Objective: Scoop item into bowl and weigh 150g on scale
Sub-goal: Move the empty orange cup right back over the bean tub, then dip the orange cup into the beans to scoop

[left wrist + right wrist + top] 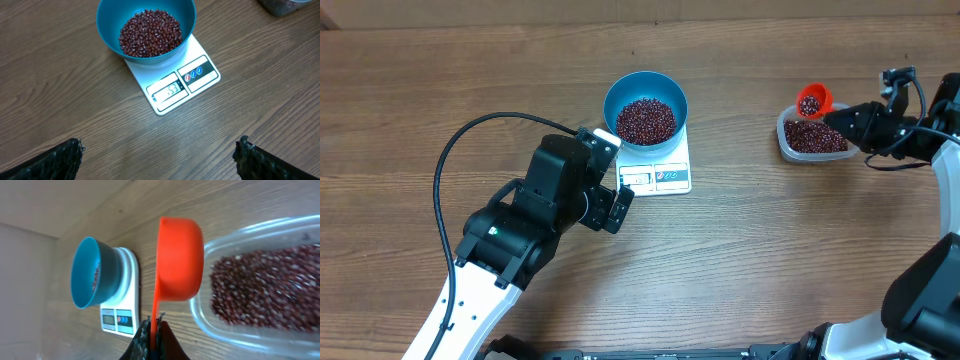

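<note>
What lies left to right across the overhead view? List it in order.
Left arm → blue bowl → clear tub → right arm. The scale and orange scoop overlap those, so they are left out.

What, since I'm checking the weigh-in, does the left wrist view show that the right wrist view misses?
Only left wrist: the display face-on, the beans heaped in the bowl, the open left fingers. Only right wrist: the orange scoop, handle pinched in the shut right fingers. Both: the bowl on the scale, the table, and the clear tub, just a corner in the left wrist view.
</note>
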